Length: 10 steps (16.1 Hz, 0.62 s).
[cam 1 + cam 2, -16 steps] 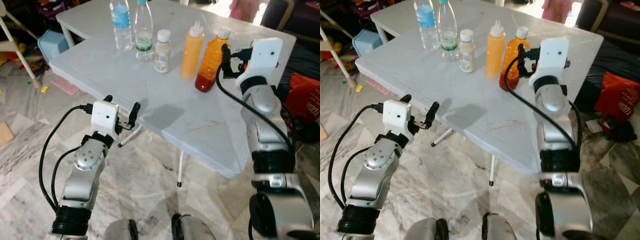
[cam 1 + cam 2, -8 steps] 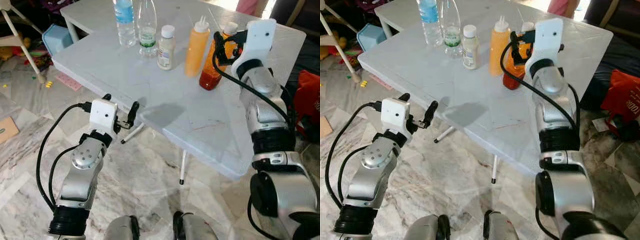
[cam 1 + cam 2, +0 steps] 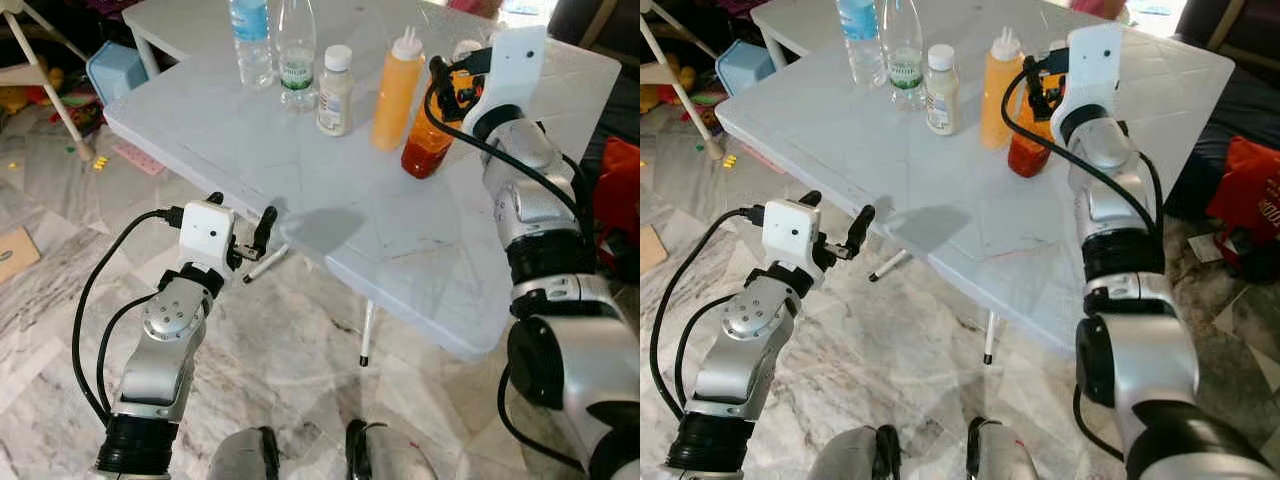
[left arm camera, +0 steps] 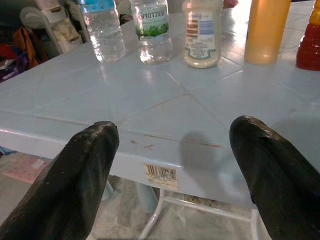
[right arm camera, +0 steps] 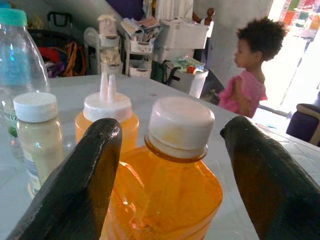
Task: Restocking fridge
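A pale blue plastic table [image 3: 330, 215] stands on a marble-patterned floor [image 3: 60, 300], with household clutter and a blue bin [image 3: 110, 72] at the far left. Five containers stand in a row along the table's far part. From left to right they are a blue-labelled water bottle [image 3: 250, 40], a green-labelled clear bottle [image 3: 297, 55], a small white-capped cream jar [image 3: 334, 92], an orange squeeze bottle with a nozzle tip [image 3: 397, 90], and an orange bottle with a white cap [image 3: 430, 140] whose lower part looks dark red. The containers stand upright and near one another without visibly touching.

The right gripper [image 5: 165, 170] is raised over the right end of the row, its two black fingers [image 5: 82, 175] spread apart on either side of the white-capped orange bottle's neck. Whether the fingers touch the bottle cannot be told with certainty; a gap seems to show on both sides.

The left gripper [image 4: 175, 165] hangs just off the near left edge of the table, fingers wide apart and empty, pointing toward the table edge, where a barcode sticker [image 4: 160, 175] shows. A person in a pink top [image 5: 247, 90] is at the far side of the room, beyond the table.
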Tool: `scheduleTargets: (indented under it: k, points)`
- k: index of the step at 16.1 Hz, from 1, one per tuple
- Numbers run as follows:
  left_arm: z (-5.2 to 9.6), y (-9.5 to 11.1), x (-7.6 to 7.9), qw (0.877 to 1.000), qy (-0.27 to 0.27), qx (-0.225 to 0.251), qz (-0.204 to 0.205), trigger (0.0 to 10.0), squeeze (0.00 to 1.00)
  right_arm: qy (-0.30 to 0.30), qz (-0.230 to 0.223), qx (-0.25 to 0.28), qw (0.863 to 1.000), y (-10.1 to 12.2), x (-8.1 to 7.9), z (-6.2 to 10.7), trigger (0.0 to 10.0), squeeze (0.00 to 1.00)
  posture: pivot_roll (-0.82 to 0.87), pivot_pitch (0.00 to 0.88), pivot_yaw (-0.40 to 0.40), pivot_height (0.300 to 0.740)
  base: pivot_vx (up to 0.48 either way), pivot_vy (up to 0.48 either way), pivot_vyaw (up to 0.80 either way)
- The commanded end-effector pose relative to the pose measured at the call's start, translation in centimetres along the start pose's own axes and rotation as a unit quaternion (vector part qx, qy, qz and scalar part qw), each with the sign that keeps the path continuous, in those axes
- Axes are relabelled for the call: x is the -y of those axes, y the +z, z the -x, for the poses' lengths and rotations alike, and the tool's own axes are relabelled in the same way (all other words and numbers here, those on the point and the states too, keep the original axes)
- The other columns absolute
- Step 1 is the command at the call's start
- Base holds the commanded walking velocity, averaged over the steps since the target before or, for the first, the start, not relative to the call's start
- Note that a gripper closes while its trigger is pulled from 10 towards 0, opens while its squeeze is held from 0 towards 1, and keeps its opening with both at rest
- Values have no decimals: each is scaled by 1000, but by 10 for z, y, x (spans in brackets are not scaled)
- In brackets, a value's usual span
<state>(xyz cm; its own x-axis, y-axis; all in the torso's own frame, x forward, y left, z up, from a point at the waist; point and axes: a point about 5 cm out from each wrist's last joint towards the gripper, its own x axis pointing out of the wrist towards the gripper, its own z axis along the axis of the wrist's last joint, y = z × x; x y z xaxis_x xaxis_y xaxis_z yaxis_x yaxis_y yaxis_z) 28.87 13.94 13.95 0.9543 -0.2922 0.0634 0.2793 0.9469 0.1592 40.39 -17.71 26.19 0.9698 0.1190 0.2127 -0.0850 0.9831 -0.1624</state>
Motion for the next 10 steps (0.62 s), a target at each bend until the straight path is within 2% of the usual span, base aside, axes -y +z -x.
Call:
scheduleTargets:
  k: [1, 10]
  points:
    - [1, 4, 1, 1000, -7, 5, -4, 10000, 0, 8, 3, 13, 1000, 9, 0, -4, 0, 0, 29, 167, 35, 740, 0, 0, 0]
    - [2, 4, 1, 1000, -8, 1, -5, 10000, 0, 22, -7, 17, 1000, 12, 1, -12, 0, 0, 33, 162, 33, 740, 0, 0, 0]
